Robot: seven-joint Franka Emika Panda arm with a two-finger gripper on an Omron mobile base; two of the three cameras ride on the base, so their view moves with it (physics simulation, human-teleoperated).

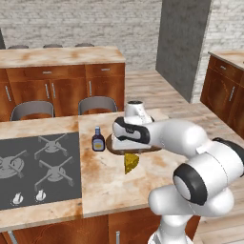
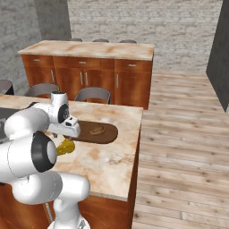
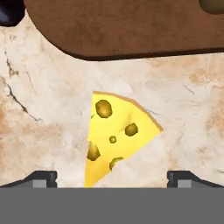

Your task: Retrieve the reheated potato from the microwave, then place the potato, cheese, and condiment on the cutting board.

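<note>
Gripper (image 3: 112, 177) held above cheese (image 3: 114, 140), jaws spread wide, nothing gripped, for pickup; potato (image 2: 96, 131) already laid on cutting board (image 2: 107, 134).

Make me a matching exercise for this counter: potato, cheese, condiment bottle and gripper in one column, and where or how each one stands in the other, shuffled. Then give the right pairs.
Things
1. potato
2. cheese
3. condiment bottle
4. gripper

Places or states
A. upright on the counter, next to the cutting board's end nearest the stove
B. open, above the yellow wedge
C. lying on the cutting board
D. on the bare counter, just off the board's edge

Pairs: 1-C, 2-D, 3-A, 4-B
</note>
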